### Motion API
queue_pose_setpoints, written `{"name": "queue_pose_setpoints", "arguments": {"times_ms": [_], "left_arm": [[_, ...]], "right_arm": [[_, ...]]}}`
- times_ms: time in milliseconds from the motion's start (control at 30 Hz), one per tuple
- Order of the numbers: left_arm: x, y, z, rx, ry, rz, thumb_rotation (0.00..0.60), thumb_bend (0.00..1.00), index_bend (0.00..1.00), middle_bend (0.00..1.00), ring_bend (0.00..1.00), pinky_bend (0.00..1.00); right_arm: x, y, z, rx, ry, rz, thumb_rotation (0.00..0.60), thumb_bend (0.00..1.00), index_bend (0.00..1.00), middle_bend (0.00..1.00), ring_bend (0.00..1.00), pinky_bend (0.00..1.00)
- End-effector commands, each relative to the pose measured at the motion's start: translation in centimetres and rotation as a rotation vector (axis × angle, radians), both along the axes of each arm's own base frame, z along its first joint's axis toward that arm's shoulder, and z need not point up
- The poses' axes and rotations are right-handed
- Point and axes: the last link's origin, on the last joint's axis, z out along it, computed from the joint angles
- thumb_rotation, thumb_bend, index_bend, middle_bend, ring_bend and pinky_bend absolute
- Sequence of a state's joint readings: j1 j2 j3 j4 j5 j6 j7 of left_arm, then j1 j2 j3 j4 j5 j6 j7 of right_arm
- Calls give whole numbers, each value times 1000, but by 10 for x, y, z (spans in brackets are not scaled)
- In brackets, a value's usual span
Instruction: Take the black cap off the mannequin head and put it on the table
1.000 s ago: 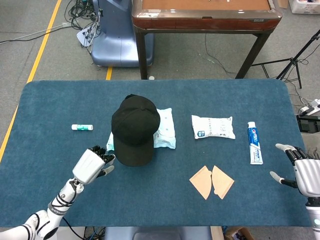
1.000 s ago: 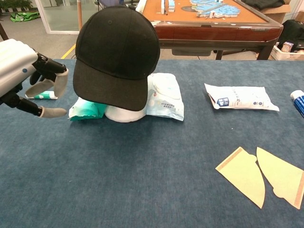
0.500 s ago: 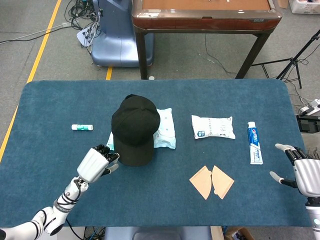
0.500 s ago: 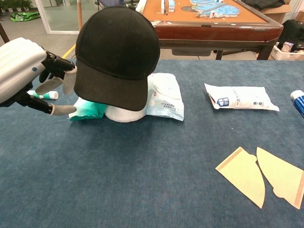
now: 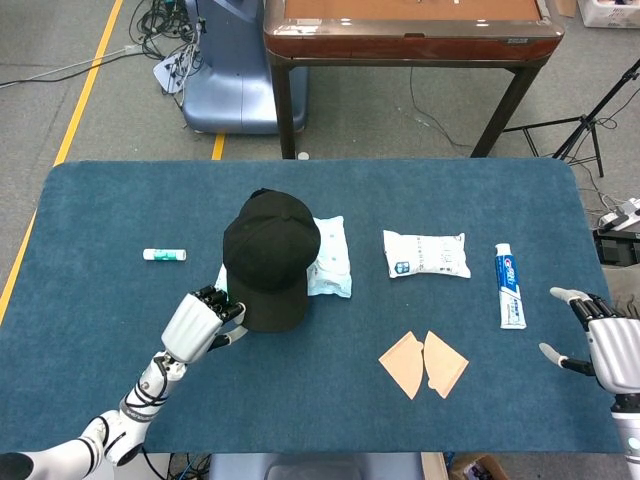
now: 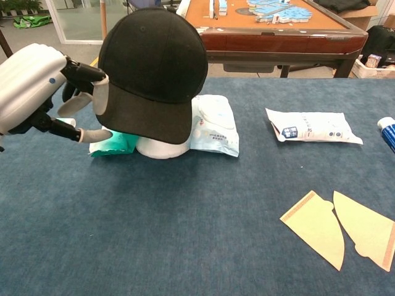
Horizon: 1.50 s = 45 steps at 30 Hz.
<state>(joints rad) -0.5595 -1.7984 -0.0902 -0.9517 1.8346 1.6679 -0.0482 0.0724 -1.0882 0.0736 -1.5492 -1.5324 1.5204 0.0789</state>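
Left hand (image 6: 43, 92), smooth silver shell with dark fingers (image 6: 86, 74), is right up at the brim edge of the black cap (image 6: 151, 71), fingers spread, tips at the fabric's rim with nothing pinched that I can make out. Right hand (image 5: 608, 345) sits at the near right corner, fingers fanned apart, holding nothing.

On the napped blue table cover (image 6: 185, 240), nearest us, two tan paper pieces (image 6: 339, 228), wedge-shaped, lie just beside each other. Behind them, the cap is on the white mannequin head (image 6: 162, 148), domed cloth crown up, curved brim sloping toward us and hiding most of the head. A crinkly teal packet (image 6: 114, 143) peeks out at the left of the head, and a glossy pale wipes pack (image 6: 215, 126) lies against its right. Further right, a white soft pouch (image 6: 311, 126), then a blue-and-white toothpaste tube (image 5: 510, 285). Far left, a small white-and-green tube (image 5: 164, 254) lies alone.
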Motion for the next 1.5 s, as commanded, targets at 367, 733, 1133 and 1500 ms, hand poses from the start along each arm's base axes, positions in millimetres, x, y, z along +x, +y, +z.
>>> {"name": "queue_pose_setpoints", "arguments": {"times_ms": [367,733,1133,1500], "left_arm": [[3,2,-2,-19,-114,-33,600,6,554,818,580,684],[5,1,-6,-51,-135,-55,600,6,430,427,302,576],[8,-1,-15,-70,-131,-70,600,13,495,301,219,469],[11,-1,-19,-68,-118,-66,600,152,502,249,182,411]], "right_arm": [[0,-1,0,3,0,-2,600,138,258,315,283,524],[-1,-1,0,4,-2,-1,600,138,258,315,283,524],[-1,-1,1,3,-4,0,600,138,258,315,283,524],[-1,-1,1,6,-4,2,600,138,259,315,283,524]]}}
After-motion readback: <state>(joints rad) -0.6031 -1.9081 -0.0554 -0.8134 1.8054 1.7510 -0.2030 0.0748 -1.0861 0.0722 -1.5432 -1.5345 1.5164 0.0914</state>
